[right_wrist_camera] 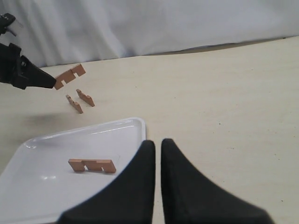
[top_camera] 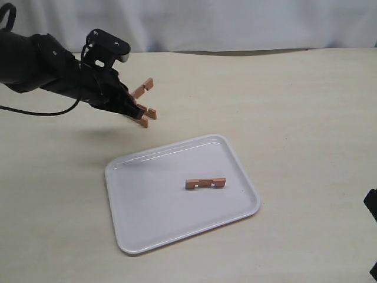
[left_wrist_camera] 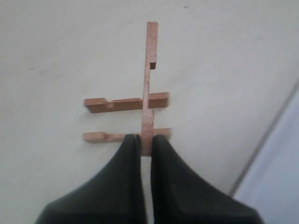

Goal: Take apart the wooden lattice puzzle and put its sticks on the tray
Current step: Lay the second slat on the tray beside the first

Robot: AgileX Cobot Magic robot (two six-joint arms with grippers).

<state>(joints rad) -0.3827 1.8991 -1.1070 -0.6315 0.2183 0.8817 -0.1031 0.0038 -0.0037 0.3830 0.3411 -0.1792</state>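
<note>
My left gripper is shut on the end of one notched stick and holds it just above the table. Two more sticks stand side by side on the table under it; from the right wrist view they look apart from the held stick. A fourth stick lies in the middle of the white tray. My right gripper is shut on nothing, high over the table beside the tray's right edge.
A white curtain closes off the back of the pale table. A dark part of the right arm shows at the right edge. The tray's corner lies close to the left gripper.
</note>
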